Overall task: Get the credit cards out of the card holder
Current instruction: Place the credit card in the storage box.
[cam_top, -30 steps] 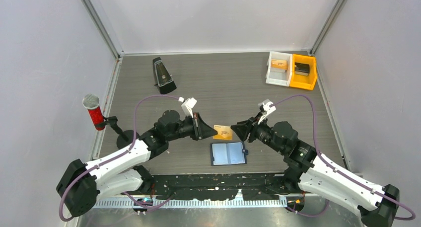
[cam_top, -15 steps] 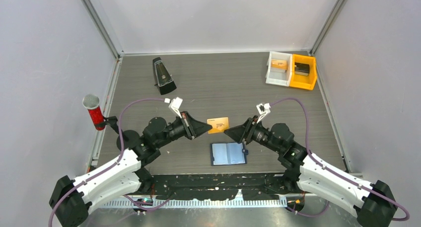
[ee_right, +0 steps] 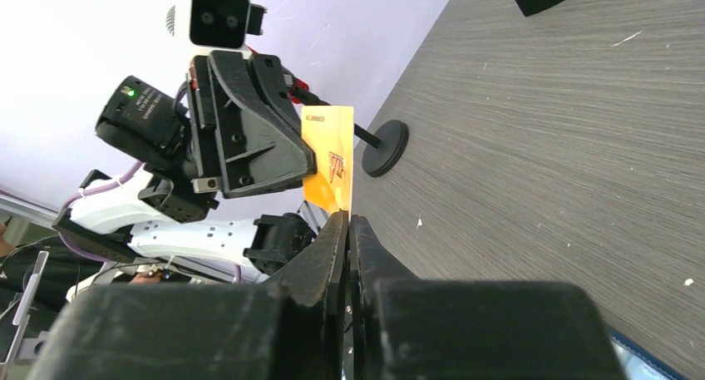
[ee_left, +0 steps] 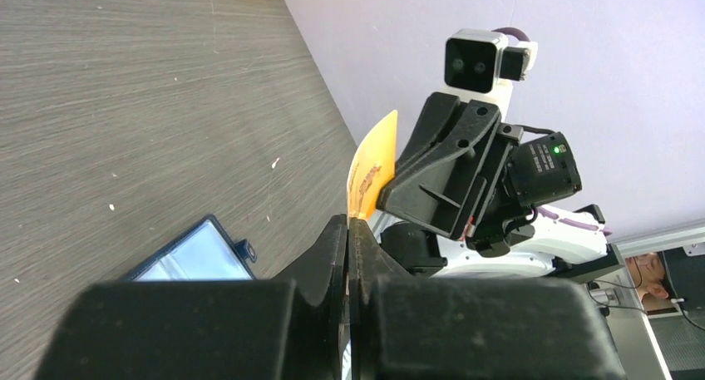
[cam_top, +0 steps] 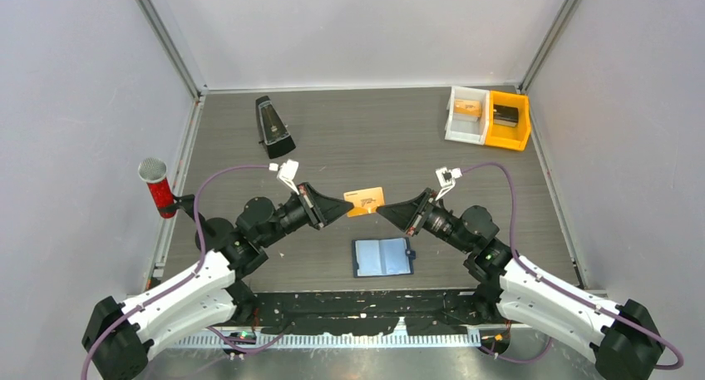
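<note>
Currently, the left gripper and right gripper each pinch one end of the orange card, held on the far side of the open wallet.

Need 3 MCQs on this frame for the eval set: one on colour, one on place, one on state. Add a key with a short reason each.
1. What colour is the card pinched between the left claw and the right claw?
A white
B orange
C green

2. Where is the card holder?
A on the table, nearer the arm bases than the card
B in the right claw
C on top of the card

3. How does the card holder lie?
A folded shut
B open flat, inside up
C standing on edge

Key:
1 B, the top view shows an orange card between the two claw tips.
2 A, it rests on the tabletop between the arms, on the near side of the held card.
3 B, both lighter blue halves face up.
</note>
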You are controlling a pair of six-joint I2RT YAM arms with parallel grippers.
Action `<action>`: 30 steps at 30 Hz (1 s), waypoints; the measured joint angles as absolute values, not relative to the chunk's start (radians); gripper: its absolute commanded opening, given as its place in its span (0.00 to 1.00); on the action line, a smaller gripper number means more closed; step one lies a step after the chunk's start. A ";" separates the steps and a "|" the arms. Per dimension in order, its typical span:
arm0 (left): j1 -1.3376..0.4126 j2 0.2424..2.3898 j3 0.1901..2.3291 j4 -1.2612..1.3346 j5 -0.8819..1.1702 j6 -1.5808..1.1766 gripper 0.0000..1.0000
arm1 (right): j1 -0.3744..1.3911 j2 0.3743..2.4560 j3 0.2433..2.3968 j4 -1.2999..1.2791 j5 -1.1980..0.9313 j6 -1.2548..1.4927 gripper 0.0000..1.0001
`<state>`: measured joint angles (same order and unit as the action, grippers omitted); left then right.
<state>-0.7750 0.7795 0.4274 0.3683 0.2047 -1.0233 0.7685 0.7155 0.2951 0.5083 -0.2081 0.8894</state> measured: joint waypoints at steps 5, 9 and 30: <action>-0.770 0.785 0.427 0.366 0.201 -1.016 0.47 | 0.768 0.693 0.295 0.504 -0.206 0.887 0.05; -0.770 0.767 0.427 0.300 0.187 -1.002 0.90 | 0.748 0.665 0.331 0.422 -0.195 0.838 0.05; -0.770 0.601 0.774 -0.614 0.075 -0.574 0.99 | -0.058 1.079 0.780 0.020 -0.348 0.430 0.05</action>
